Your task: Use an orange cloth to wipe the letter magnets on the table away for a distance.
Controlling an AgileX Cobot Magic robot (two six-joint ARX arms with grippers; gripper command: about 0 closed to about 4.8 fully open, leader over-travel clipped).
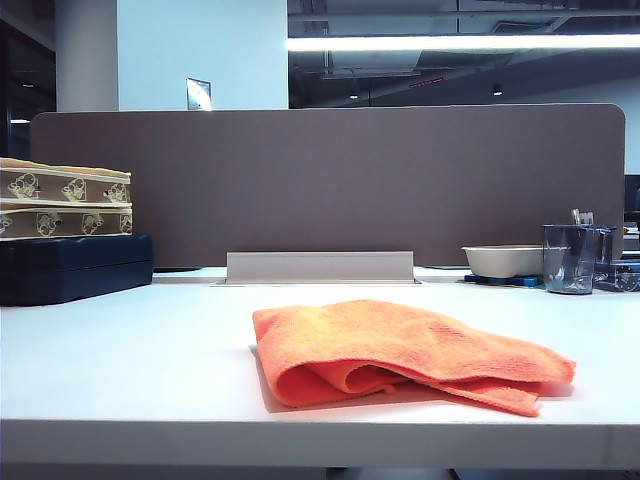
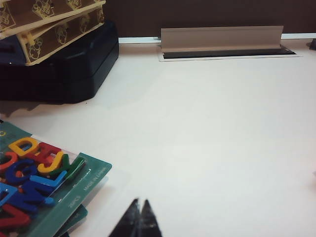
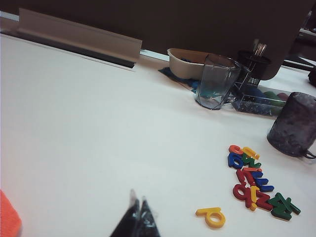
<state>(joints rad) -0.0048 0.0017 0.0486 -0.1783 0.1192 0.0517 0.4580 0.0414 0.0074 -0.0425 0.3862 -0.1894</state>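
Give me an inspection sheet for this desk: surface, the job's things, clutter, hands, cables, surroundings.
Surface: white table, bare around the cloth.
Job's things: orange cloth lies crumpled near the front edge, untouched. Loose letter magnets lie in a heap in the right wrist view, one yellow letter apart from it.
Clutter: packaged letter set on a green card; patterned boxes on a dark case; clear cup; white bowl; dark mug; pen holder.
Hands: left hand shut, holding nothing, over bare table; right hand shut, holding nothing, short of the magnets.
Cables: nothing seen.
Surroundings: brown partition behind, metal cable flap at its foot.
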